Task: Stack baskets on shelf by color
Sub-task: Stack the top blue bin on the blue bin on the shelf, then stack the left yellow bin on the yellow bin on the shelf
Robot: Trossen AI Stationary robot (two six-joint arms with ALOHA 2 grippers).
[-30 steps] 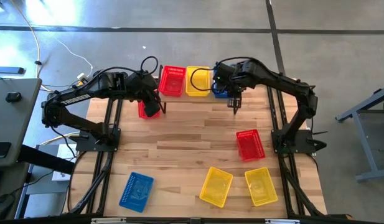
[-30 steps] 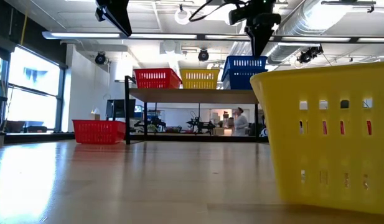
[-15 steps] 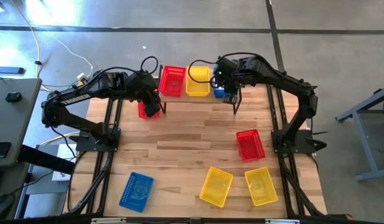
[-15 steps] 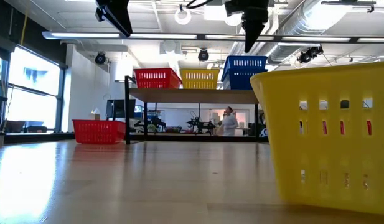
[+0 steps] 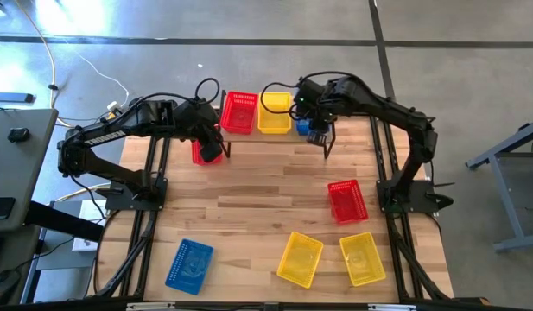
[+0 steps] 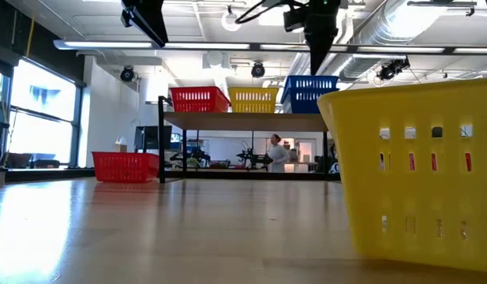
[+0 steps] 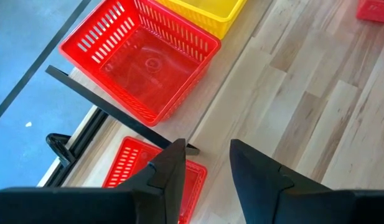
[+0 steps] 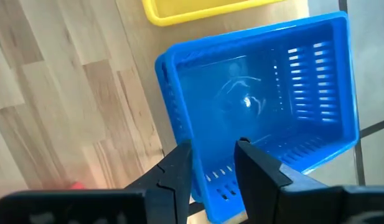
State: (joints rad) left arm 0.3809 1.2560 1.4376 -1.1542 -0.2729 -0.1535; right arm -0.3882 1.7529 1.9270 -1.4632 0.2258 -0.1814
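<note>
The shelf (image 6: 243,121) stands at the table's far edge. It carries a red basket (image 5: 239,112), a yellow basket (image 5: 276,112) and a taller blue stack (image 6: 310,91), side by side. My right gripper (image 8: 213,165) hovers open just above the blue stack's near wall (image 8: 192,155), clear of the rim in the low view (image 6: 316,59). My left gripper (image 7: 207,165) is open, up in the air over the shelf's left end. Below it a red basket (image 7: 148,177) sits on the tabletop.
Loose on the tabletop are a red basket (image 5: 346,200), two yellow baskets (image 5: 300,258) (image 5: 362,257) and a blue one (image 5: 189,264). One yellow basket fills the low view's right side (image 6: 417,173). A person (image 6: 276,152) moves in the room behind.
My right gripper has shifted a little toward the table's left and far edge, staying above the blue stack on the shelf. The baskets have not moved. The person in the room behind has walked leftward.
</note>
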